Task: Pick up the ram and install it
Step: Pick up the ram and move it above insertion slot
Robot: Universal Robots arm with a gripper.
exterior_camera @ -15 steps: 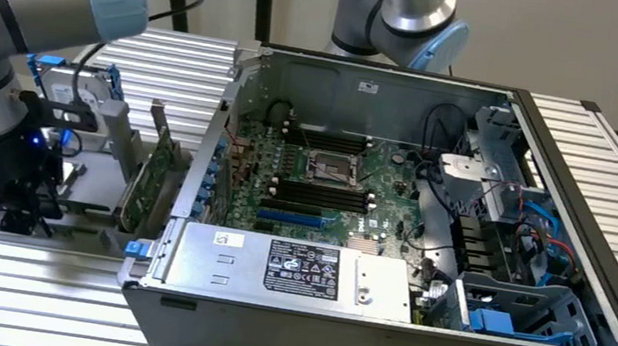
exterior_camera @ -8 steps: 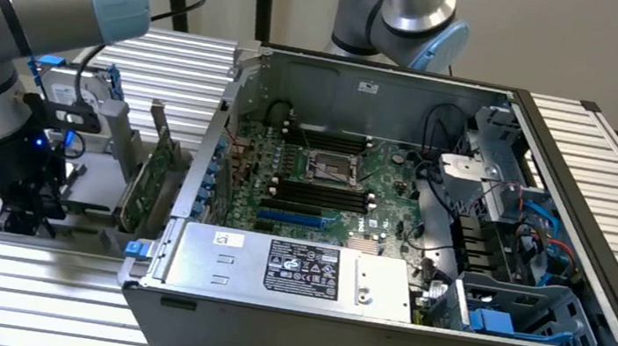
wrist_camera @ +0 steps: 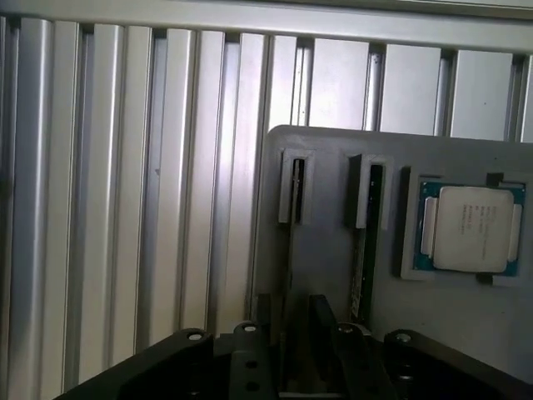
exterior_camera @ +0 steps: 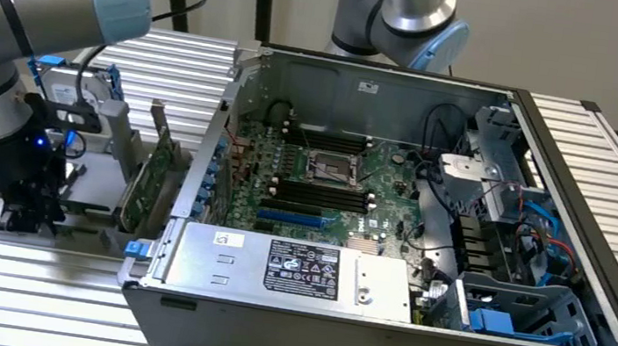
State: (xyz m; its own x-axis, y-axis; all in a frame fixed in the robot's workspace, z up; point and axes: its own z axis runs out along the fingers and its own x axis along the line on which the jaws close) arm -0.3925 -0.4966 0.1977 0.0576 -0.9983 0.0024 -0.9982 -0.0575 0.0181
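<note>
Lower left on the bench, tool spread apart, empty, over gray holder; ram edge-up in its slot; we judge approach-to-pick, the grasp needs square alignment

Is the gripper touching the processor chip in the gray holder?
Apart. The wrist view shows the processor chip in its own recess of the gray holder, with bare holder surface between it and the gripper.
</note>
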